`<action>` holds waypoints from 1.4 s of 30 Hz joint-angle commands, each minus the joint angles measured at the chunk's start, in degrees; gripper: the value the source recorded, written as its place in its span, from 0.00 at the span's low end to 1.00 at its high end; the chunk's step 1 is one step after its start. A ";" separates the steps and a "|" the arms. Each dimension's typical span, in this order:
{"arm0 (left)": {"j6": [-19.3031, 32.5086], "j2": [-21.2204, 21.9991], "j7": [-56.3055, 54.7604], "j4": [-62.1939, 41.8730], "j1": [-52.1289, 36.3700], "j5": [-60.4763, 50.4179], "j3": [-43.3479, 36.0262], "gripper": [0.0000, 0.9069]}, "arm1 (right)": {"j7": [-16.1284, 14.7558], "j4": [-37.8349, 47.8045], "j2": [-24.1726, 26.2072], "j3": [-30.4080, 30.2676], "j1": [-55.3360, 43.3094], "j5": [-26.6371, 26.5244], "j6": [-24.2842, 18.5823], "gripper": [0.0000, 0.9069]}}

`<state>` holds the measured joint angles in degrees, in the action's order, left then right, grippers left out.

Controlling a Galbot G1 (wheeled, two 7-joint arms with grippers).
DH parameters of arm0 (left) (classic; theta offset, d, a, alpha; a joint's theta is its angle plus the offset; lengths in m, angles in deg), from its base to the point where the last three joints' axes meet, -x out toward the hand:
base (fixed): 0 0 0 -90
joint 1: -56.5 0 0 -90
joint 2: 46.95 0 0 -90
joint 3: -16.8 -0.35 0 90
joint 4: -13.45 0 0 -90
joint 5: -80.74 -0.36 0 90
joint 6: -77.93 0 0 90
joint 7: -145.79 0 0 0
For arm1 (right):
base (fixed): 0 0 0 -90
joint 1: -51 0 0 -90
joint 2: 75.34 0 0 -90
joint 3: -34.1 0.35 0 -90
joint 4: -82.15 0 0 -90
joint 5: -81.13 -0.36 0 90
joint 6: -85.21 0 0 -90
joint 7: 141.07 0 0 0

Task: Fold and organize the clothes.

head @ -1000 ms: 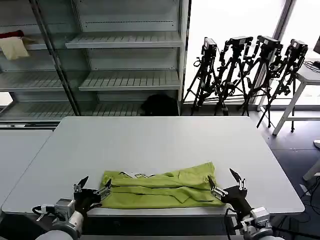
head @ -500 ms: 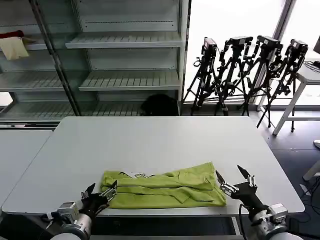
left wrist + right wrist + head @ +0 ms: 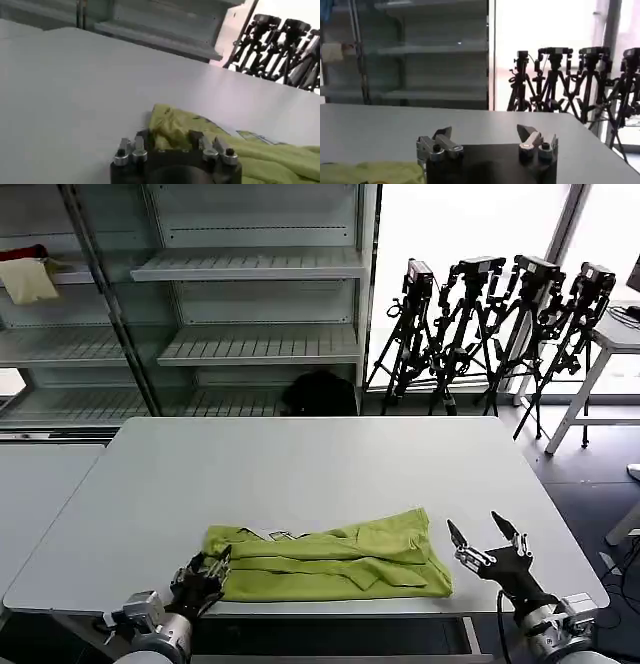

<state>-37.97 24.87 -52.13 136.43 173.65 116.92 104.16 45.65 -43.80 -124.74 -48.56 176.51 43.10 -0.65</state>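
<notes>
Head view shows my right gripper has pulled back from the T-shirt. A moment ago it was right at the shirt's right end; now it sits just off that end, over the bare table. Its jaws are wide open and hold nothing. My left gripper has slid lower and closer to me, and it is at the shirt's left end. From the left wrist view the green cloth bunches up between its jaws, so I think it has a pinch of the shirt there, but I cannot tell for sure.

I think this means the last fold is done and the right side has let go. One more fold may still be needed.

The shirt lies near the front edge of the table, close to me. It is folded into a long flat strip. Its long side runs left to right, from one gripper toward the other.
</notes>
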 commanded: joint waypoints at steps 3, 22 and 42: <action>1.50 1.09 0.99 -2.59 0.11 -1.38 -0.90 0.01 | -0.38 0.19 0.06 0.97 0.38 -0.77 -0.61 1.00; 4.33 -4.46 -6.03 2.65 -2.99 7.01 14.84 0.00 | -0.14 1.00 -0.62 -1.10 -1.79 0.18 -0.45 0.99; 0.35 -4.09 -0.45 16.07 1.74 -5.91 9.21 0.00 | 0.32 1.64 -0.84 -2.88 -3.97 0.42 -0.15 0.98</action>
<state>-36.89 19.75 -56.40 145.16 173.45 121.76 125.22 45.96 -42.21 -125.50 -51.27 172.85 43.51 -0.74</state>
